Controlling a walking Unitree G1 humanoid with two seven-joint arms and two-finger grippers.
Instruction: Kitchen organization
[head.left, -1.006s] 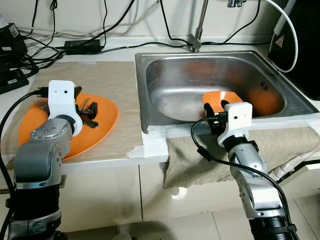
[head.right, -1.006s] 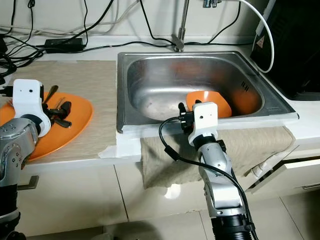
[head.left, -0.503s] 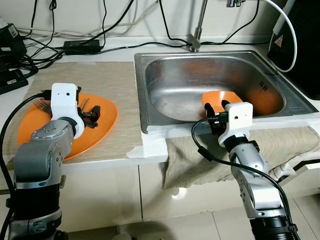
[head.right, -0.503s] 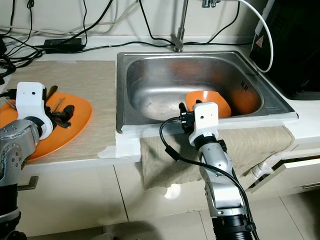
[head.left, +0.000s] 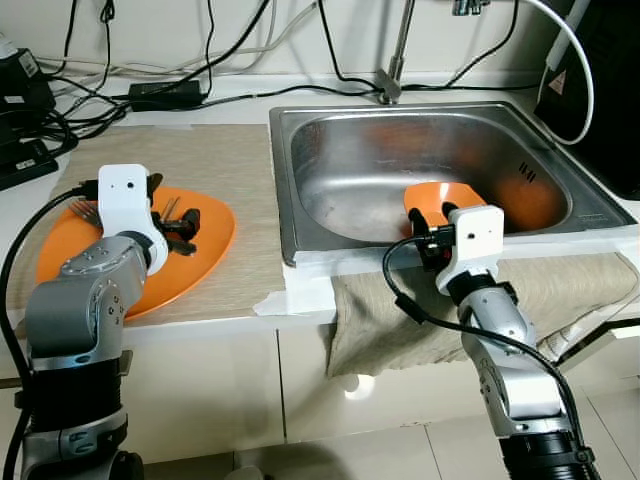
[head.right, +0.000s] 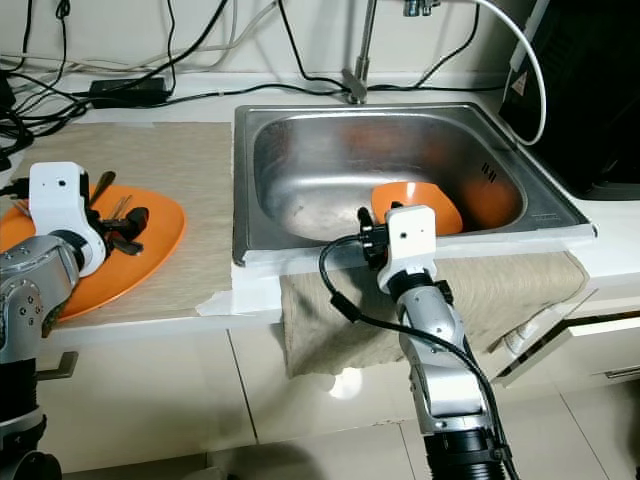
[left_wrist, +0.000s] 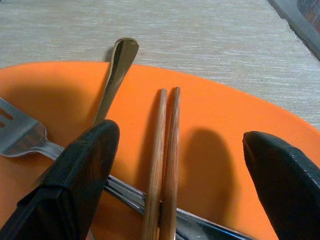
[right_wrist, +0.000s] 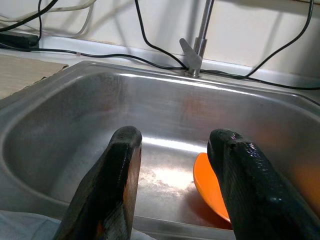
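An orange plate lies on the beige mat left of the sink and carries cutlery. My left gripper hovers low over it, open. Its fingers straddle a pair of wooden chopsticks. A fork and a spoon handle lie beside them. My right gripper is at the sink's front rim, open and empty, pointing into the steel sink. An orange bowl sits in the sink's front right part, just beyond the fingertips.
Black cables and a power adapter run along the back of the counter. The tap rises behind the sink. A beige cloth hangs over the counter's front edge. A black appliance stands at the far right.
My left wrist has shifted slightly over the plate and come back. The right arm and the bowl have not moved.
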